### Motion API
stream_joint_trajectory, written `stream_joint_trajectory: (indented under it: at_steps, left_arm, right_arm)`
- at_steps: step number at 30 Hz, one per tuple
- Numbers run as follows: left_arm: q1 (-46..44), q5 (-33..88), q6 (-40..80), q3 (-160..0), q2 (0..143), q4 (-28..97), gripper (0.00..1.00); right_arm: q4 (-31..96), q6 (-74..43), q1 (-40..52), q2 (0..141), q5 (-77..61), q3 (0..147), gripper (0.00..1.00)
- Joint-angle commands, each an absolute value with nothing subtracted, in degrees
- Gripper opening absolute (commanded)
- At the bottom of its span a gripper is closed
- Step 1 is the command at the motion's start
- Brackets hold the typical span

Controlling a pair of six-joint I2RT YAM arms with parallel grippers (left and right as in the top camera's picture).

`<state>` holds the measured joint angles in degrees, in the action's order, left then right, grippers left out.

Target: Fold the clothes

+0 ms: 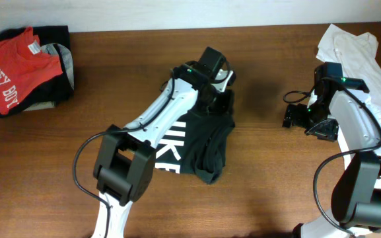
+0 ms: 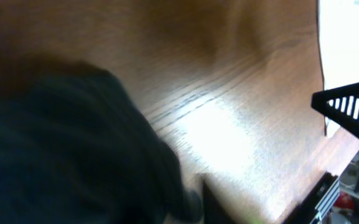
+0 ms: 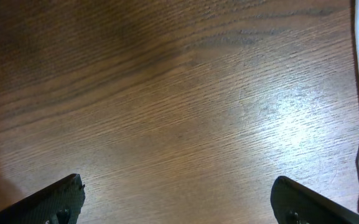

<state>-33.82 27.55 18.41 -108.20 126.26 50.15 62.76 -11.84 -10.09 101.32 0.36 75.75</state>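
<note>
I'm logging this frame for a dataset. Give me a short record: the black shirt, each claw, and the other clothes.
garment: black NIKE T-shirt, mid-table, bunched, not yet folded
left: left claw over the shirt's far edge; grip cannot be told
right: right claw open, above bare table, apart from the shirt
other clothes: red T-shirt on a dark pile, far left; white shirt, far right
</note>
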Motion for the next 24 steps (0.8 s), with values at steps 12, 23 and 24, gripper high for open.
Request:
stream_joint_trajectory:
  at_steps: [12, 23, 24]
  left_arm:
    - [-35.2, 13.7, 15.8, -115.6, 125.8, 86.0, 0.83]
    - [-43.6, 24.4, 15.8, -102.1, 125.8, 63.3, 0.58]
    - [-43.8, 24.5, 15.8, -102.1, 125.8, 61.3, 0.58]
  right_arm:
    - [62.9, -11.9, -10.2, 101.0, 0.5, 76.3, 0.99]
    - [62.9, -11.9, -10.2, 101.0, 0.5, 76.3, 0.99]
    - [62.9, -11.9, -10.2, 101.0, 0.5, 76.3, 0.99]
